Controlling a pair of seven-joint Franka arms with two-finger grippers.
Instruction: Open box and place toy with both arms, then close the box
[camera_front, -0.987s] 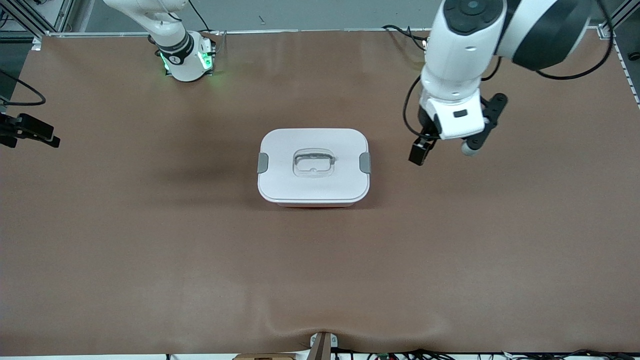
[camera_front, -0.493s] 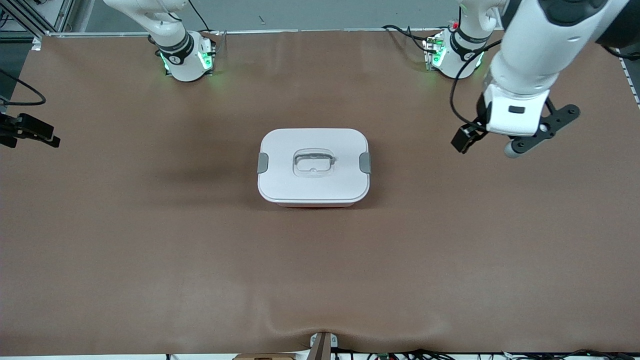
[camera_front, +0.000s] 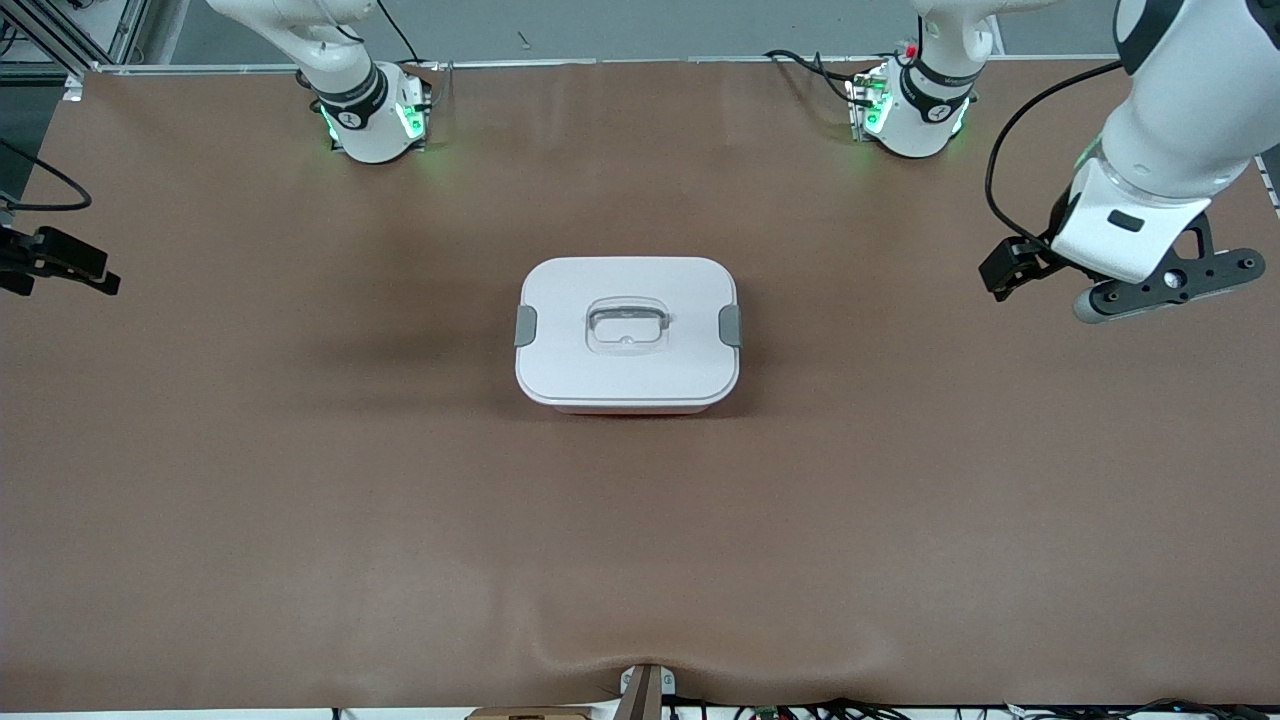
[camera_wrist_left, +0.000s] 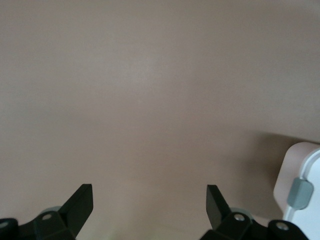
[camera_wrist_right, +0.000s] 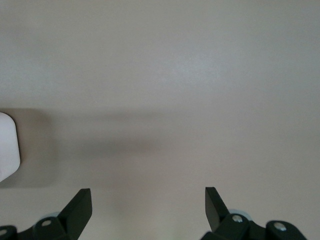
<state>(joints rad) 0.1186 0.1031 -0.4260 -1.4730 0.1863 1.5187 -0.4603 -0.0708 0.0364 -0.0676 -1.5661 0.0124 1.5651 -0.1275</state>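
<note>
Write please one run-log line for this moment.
box: lid on, clips down | toy: not visible | left gripper: open, over bare table | right gripper: open, over table

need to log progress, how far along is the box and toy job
Looks nearly finished: the box sits shut, white lid on, both grey clips down; no toy in view. The left gripper is open over bare table toward its own end, the right gripper likewise, holding nothing. Nothing visible remains.
</note>
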